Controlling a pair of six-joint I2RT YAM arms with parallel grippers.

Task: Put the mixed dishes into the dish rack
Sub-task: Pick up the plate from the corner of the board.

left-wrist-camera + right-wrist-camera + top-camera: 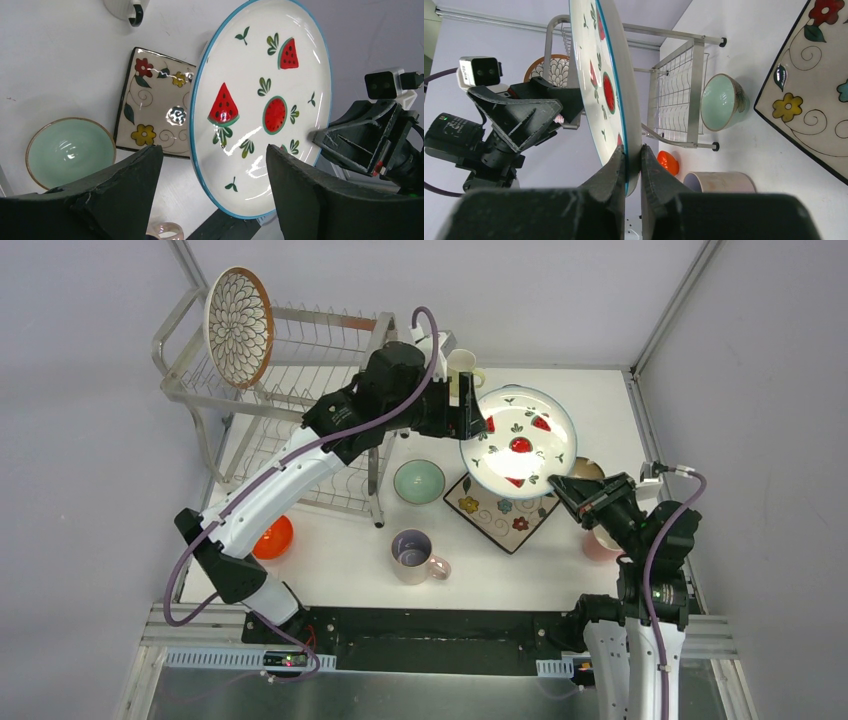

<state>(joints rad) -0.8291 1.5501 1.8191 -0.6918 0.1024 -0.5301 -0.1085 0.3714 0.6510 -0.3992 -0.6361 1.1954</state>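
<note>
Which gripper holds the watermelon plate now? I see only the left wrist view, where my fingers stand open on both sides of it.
Observer: The right gripper is shut on the rim of the plate; the right wrist view shows it pinching the edge.
Operator: Is there room to load it?
Observer: Not everywhere. The top view shows the petal-pattern plate already standing upright at the left end of the dish rack, on its upper tier.
Operator: Anything else near the rack?
Observer: An orange bowl sits just in front of the rack's left end.
</note>
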